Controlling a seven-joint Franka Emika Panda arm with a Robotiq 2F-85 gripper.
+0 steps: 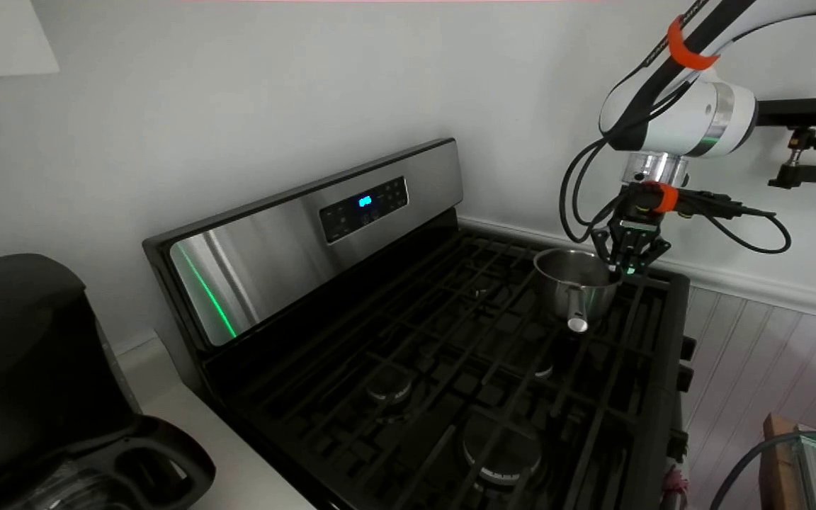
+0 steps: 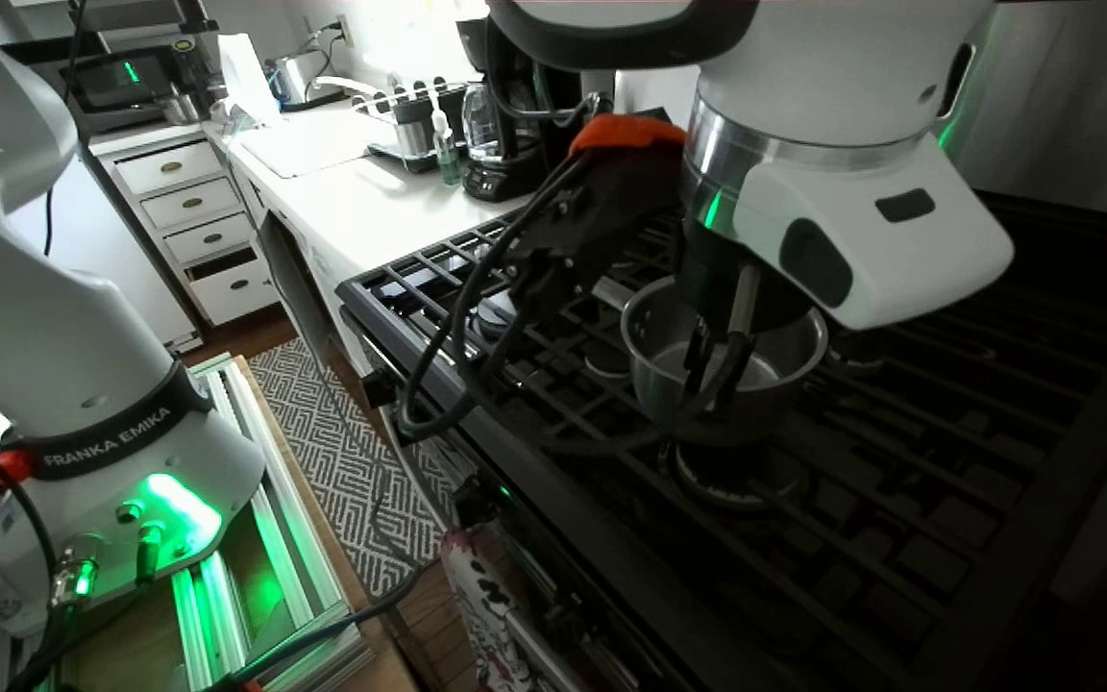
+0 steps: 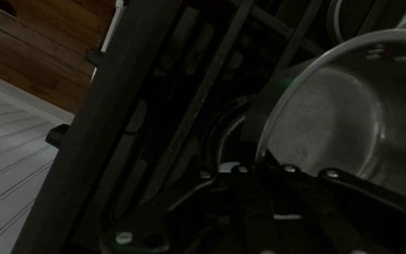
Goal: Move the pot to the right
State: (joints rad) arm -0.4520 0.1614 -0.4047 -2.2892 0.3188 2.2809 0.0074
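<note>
At stove (image 1: 450,340), wall (image 1: 521,120) behind: observed pot (image 1: 560,294) just below gripper (image 1: 624,269), pinched at rim between jaws nearly together; resting or lifted, unclear.

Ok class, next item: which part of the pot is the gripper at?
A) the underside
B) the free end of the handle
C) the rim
C: in the wrist view the rim of the pot runs down to the gripper, and an exterior view shows the handle standing apart from it.
</note>
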